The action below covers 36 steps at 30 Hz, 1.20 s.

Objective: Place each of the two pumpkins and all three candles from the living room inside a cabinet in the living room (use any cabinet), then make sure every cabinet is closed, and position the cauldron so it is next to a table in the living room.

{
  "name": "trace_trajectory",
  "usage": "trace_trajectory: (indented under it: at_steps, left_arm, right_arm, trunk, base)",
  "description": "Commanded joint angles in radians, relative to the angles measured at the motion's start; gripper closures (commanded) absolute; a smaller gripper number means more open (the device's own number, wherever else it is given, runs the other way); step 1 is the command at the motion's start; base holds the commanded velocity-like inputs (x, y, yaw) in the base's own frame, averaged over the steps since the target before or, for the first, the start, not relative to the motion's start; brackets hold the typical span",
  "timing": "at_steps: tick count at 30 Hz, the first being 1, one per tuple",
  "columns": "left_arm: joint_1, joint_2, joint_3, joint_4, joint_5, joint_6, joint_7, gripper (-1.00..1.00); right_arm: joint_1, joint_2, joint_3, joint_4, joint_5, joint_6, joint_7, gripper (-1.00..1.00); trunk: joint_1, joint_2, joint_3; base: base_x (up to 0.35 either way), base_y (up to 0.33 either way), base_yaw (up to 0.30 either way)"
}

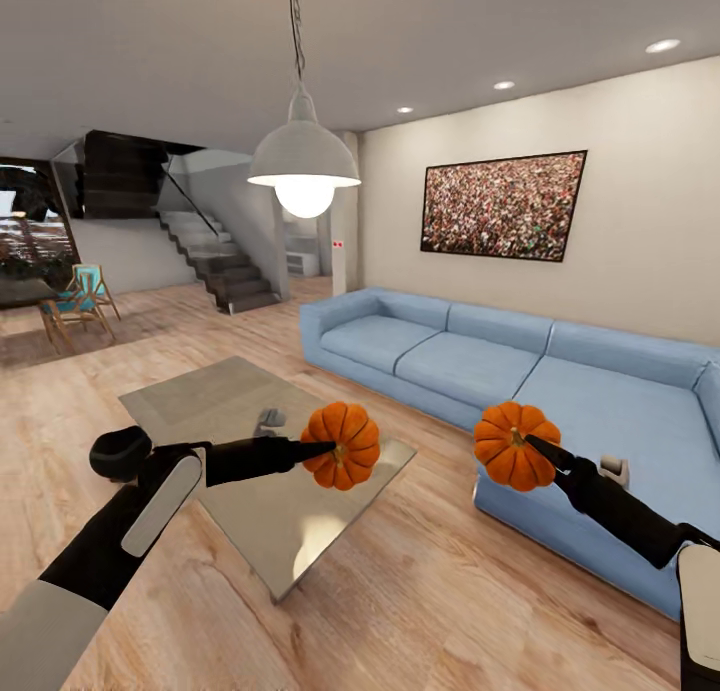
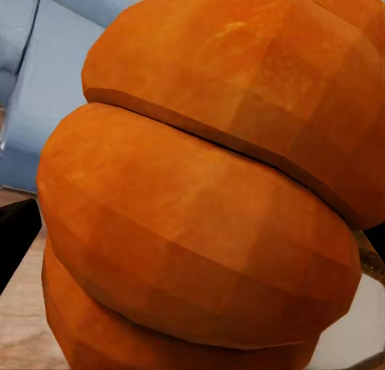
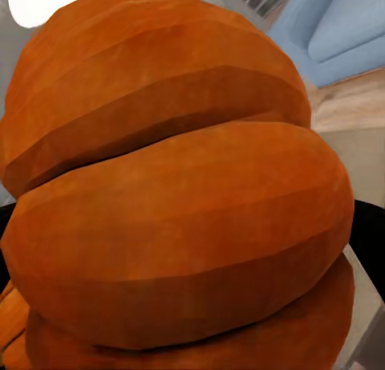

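Both pumpkins are in hand and off the ground: the left end effector (image 1: 322,449) is clamped on one pumpkin (image 1: 342,445) above the far edge of the glass counter (image 1: 240,506), while the right end effector (image 1: 535,445) grips the other pumpkin (image 1: 516,445) in front of the blue sofa (image 1: 520,371). By the look of it the job is in its early stage, with both gourds yet to reach a cabinet. Both arms stretch forward at chest height, the left pointing toward 3 o'clock, the right toward 10 o'clock, the fruit level.
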<state>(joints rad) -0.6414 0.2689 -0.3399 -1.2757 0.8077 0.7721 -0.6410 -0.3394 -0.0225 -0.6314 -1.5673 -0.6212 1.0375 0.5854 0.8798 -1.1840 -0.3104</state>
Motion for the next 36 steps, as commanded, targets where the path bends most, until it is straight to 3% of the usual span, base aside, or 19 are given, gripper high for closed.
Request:
trace_trajectory:
  at_steps: [1,9,36]
  left_arm:
    - [0.0,0.0,-0.001,0.0,0.014,0.007,0.001,1.0]
    - [0.003,0.001,0.001,0.001,0.016,0.007,0.0,1.0]
    - [0.003,0.001,0.001,0.002,0.019,0.007,0.001,1.0]
  right_arm:
    - [-0.001,0.0,-0.002,0.0,-0.012,0.01,0.011,1.0]
    - [-0.001,0.001,-0.002,0.0,-0.013,0.01,0.01,1.0]
    - [-0.001,0.002,-0.002,0.0,-0.014,0.01,0.01,1.0]
  trunk:
    - [0.0,-0.001,0.0]
    - [0.0,-0.001,0.005]
    - [0.0,-0.001,0.024]
  base:
    - [0.0,0.0,0.269]
    - [0.0,0.144,0.269]
    - [0.0,0.285,0.269]
